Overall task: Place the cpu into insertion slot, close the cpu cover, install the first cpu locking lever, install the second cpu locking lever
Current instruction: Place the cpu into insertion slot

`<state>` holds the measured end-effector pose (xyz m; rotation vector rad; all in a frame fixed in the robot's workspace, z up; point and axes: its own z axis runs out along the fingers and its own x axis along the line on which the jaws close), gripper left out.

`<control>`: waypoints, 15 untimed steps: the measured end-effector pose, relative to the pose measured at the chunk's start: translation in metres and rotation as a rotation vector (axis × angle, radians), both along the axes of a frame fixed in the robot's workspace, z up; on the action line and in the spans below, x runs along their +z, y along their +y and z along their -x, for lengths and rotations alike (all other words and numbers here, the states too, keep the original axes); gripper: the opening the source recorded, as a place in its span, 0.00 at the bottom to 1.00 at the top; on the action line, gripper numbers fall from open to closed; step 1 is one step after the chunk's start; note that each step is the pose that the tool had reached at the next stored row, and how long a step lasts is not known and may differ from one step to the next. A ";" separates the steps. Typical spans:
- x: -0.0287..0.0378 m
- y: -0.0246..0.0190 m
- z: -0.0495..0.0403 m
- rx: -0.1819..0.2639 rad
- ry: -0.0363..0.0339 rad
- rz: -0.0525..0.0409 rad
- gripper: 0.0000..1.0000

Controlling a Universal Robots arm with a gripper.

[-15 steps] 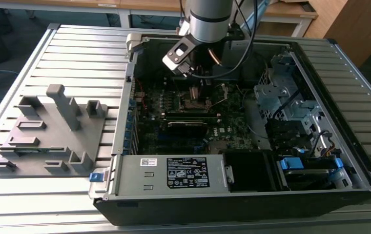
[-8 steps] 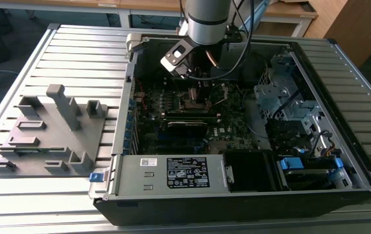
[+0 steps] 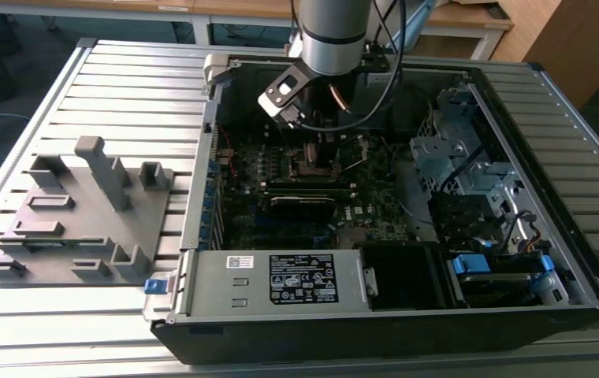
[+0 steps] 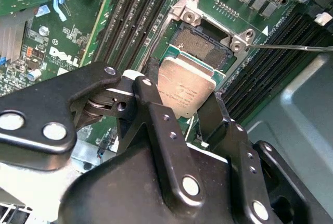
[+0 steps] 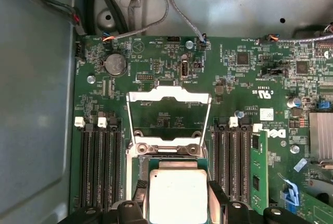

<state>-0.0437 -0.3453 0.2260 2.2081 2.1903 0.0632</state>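
Above insertion slot, hand with cpu

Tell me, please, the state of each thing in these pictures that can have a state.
pincer, shut on the chip, gripping two opposite sides
chip, held metal side up, over the near part of the socket; whether they touch, cannot tell
socket, uncovered, its visible part bare
cover, swung open, away from the socket
computer case, lying on its side, side panel off
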 end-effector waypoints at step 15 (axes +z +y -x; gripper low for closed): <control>-0.0085 0.0001 0.0004 0.002 -0.0036 -0.0094 0.54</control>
